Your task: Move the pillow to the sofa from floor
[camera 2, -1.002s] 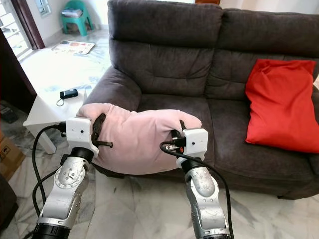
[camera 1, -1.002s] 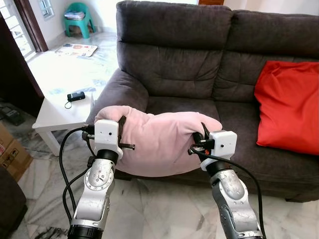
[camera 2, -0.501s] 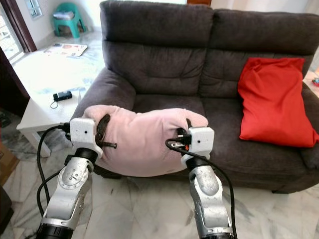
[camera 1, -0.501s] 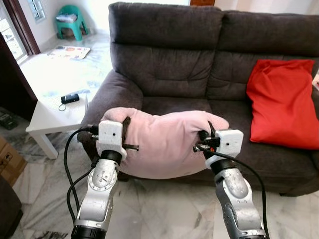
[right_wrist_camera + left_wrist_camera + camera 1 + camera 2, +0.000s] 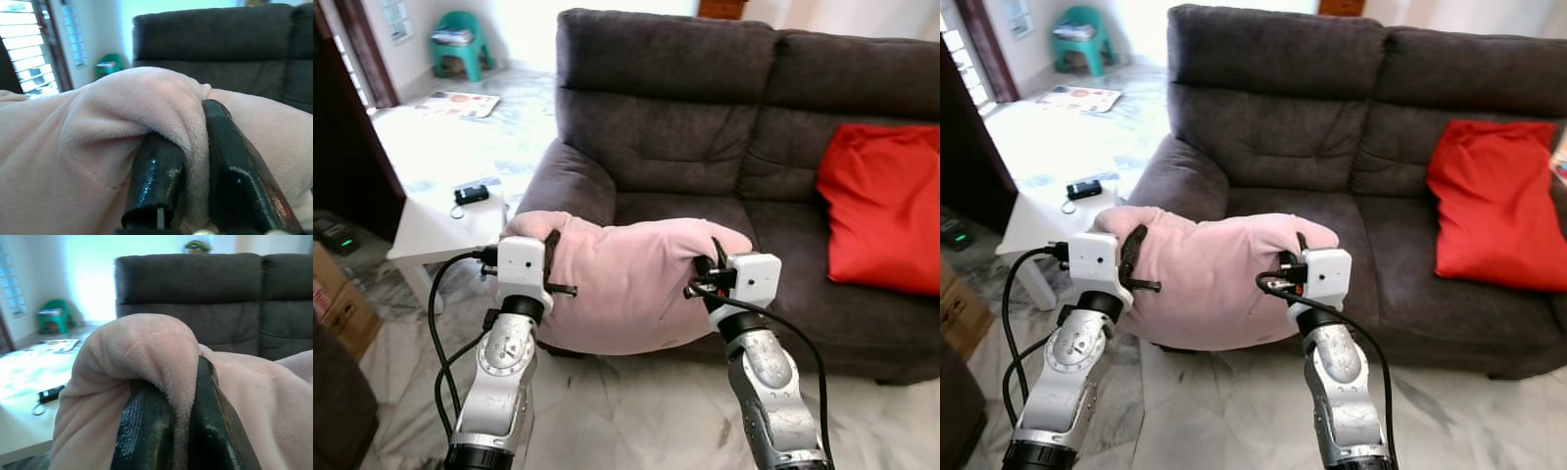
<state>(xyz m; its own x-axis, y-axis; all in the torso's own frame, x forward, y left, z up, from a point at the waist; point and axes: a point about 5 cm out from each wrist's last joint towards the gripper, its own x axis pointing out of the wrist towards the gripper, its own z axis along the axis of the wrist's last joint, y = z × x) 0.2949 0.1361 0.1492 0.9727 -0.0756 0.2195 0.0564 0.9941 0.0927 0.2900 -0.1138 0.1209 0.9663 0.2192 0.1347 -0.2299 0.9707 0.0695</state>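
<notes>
Both tools pinching pillow ends.

Red cushion, leaning against the backrest at the right. White worktop at the left, bearing a small black device with a cord. Teal plastic chair in the far corner, printed mat flat on the marble floor; cardboard box at the left edge.

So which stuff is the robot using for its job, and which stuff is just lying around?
For the job:
pink pillow
grey sofa
left gripper, pinching the pillow
right gripper, pinching the pillow

Just lying about:
red cushion
white side table
green stool
cardboard box
</notes>
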